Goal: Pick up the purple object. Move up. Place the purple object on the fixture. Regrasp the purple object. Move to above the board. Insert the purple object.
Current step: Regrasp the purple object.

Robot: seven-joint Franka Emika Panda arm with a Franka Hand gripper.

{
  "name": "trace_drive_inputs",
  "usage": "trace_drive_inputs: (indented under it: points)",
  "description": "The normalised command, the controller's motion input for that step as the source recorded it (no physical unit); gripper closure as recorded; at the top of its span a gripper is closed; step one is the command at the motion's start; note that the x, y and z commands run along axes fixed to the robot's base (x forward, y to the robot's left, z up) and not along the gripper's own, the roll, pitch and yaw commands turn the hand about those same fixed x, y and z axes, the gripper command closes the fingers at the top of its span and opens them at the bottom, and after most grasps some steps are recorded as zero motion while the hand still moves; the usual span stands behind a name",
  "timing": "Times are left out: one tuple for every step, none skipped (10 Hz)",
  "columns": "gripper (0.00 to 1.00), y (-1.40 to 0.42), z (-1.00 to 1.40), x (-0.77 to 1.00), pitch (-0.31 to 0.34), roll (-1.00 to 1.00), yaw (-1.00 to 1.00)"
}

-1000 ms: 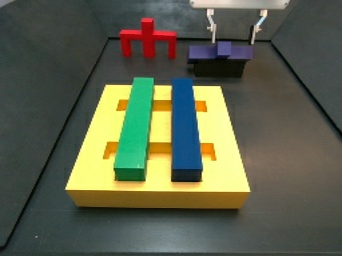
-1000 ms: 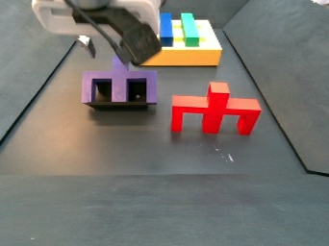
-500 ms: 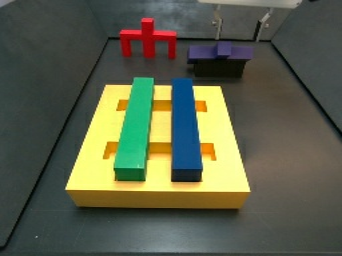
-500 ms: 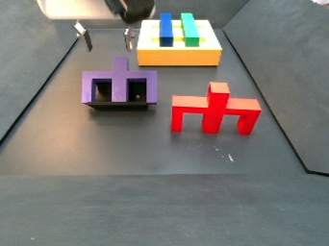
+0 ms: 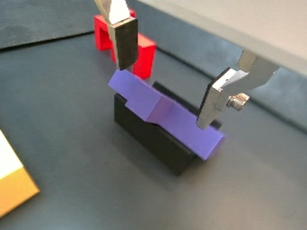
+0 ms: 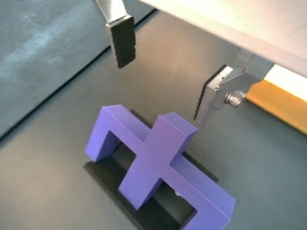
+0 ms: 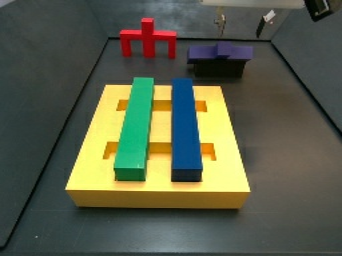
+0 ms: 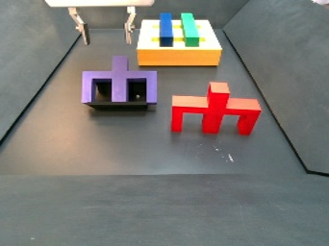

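The purple object (image 8: 119, 86) lies on top of the small black fixture (image 8: 118, 106), its prongs showing in a side view and its flat bar (image 7: 221, 50) seen edge-on over the fixture (image 7: 221, 69). My gripper (image 7: 241, 25) hangs open well above it, holding nothing. In both wrist views the purple object (image 5: 162, 112) (image 6: 156, 162) sits below and between the spread fingers (image 5: 120, 40) (image 6: 121, 40) without touching them. The yellow board (image 7: 94, 130) lies nearer the front with a green bar (image 7: 134, 125) and a blue bar (image 7: 187, 125) on it.
A red three-pronged piece (image 8: 213, 108) stands on the floor beside the fixture, also seen as the red piece (image 7: 148, 40) at the back. Dark walls close in the floor on both sides. The board's corner (image 6: 288, 99) shows in a wrist view.
The gripper has risen a little and shifted slightly sideways. It stays open. The purple object stays on the fixture.
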Motion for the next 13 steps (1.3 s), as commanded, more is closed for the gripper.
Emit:
trace_drive_inputs:
  points:
    - [0.0, -0.07, 0.02, 0.03, -0.083, 1.0, 0.3]
    - [0.0, 0.0, 0.0, 0.0, -0.123, 1.0, 0.21]
    - [0.0, 0.0, 0.01, 0.0, -0.111, 1.0, 0.18]
    - [0.0, 0.0, 0.01, 0.0, -0.117, 1.0, 0.14]
    - [0.0, 0.02, 0.06, 0.0, -0.143, 1.0, 0.11]
    - [0.0, 0.05, 0.08, 0.0, -0.103, 0.98, 0.12]
    - [0.0, 0.03, 0.12, 0.0, -0.12, 0.95, 0.12]
    - [0.0, -0.03, 0.0, 0.01, -0.109, 0.83, 0.17]
    - [0.0, -0.19, -0.09, 0.0, -0.123, 0.81, 0.15]
    - [0.0, -0.27, -0.1, 0.05, -0.017, 0.74, 0.07]
    - [0.0, -0.15, 0.04, 0.13, 0.009, 0.56, 0.0]
    - [0.0, 0.0, -0.03, 0.0, 0.0, 0.0, 0.0]
    - [0.0, -0.01, -0.19, 0.14, 0.243, 0.36, -0.17]
